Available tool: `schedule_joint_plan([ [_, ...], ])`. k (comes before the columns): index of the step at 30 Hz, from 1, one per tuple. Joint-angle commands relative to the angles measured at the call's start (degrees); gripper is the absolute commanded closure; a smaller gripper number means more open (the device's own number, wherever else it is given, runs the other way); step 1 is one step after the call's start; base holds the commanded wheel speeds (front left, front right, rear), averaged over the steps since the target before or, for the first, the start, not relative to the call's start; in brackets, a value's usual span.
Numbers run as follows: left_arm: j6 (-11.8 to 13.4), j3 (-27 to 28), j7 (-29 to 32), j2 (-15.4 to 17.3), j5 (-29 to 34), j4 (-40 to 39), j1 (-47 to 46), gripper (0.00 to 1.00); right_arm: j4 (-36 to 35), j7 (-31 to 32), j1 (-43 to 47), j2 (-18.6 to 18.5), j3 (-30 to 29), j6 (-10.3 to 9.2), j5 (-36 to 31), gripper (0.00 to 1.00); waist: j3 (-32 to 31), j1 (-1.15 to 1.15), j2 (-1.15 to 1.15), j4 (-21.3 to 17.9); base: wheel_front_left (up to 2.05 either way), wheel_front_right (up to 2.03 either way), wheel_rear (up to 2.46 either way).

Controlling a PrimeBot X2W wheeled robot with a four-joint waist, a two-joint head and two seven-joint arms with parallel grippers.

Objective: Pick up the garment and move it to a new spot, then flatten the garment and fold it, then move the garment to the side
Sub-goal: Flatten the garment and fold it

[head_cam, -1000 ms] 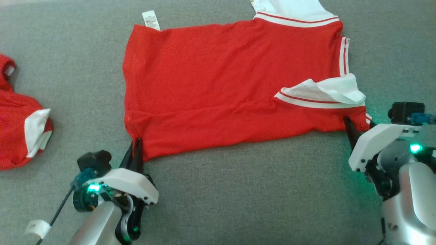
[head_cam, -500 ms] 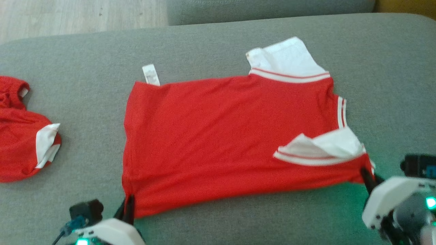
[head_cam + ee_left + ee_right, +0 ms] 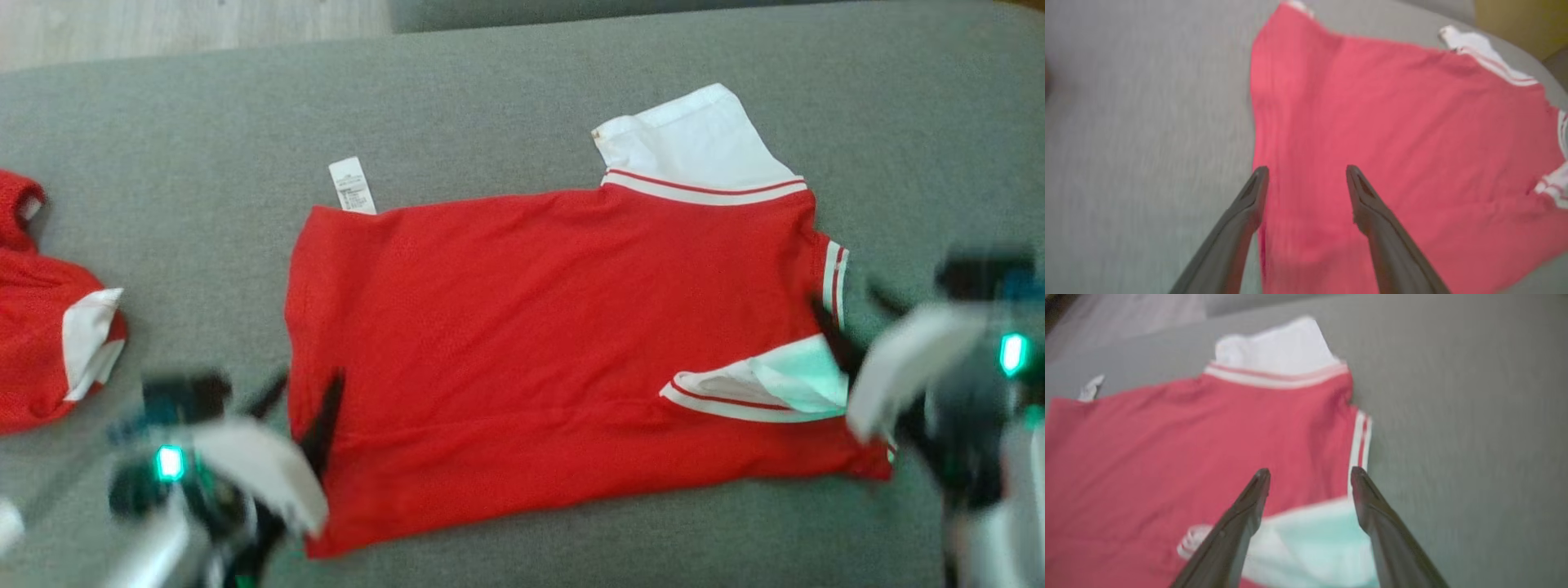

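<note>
Nearest, the left tool (image 3: 1306, 171) hangs with fingers spread over the hem end of the red shirt (image 3: 531, 327), and the right tool (image 3: 1310, 473) is likewise spread over its striped neck end. The shirt lies flat on the grey cushion (image 3: 522, 98), well right of a second red garment (image 3: 41, 351) — at its far edge a white care tag (image 3: 353, 185) sticks out, print too blurred to read.

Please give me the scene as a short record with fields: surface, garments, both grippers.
surface: grey cushion
shirt: red, spread flat, one white sleeve folded onto the body
label: white, at shirt's far left corner
other garment: red and white, bunched, far left
left gripper: open, over shirt's left edge
right gripper: open, over shirt's right edge
</note>
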Motion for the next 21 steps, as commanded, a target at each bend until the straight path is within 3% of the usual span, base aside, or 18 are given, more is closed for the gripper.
schedule_joint_plan([
  [1,-2.13,3.04,2.16,2.83,-0.68,-1.25,-7.44,0.00,-1.34,1.23,-7.38,-2.96,2.85,0.43,1.24,0.00,0.93,-0.01,0.00,-0.50,0.00,0.00,0.00],
  [5,-7.89,4.20,8.36,5.38,-3.62,4.37,-18.11,0.00,5.37,3.10,-20.62,-6.24,9.06,0.43,4.96,0.00,2.86,-0.01,0.00,-1.86,0.00,0.00,0.00],
  [9,-11.05,4.15,13.45,7.03,-4.41,11.39,-26.53,0.00,13.86,1.33,-31.86,-6.86,14.31,0.43,7.67,0.00,4.71,-0.01,0.00,-3.15,0.00,0.00,0.00],
  [21,-12.44,2.03,16.91,5.81,-2.89,22.27,-34.73,0.00,28.60,-7.03,-46.59,-6.30,22.68,0.43,10.93,0.00,9.79,-0.01,0.00,-5.50,0.00,0.00,0.00],
])
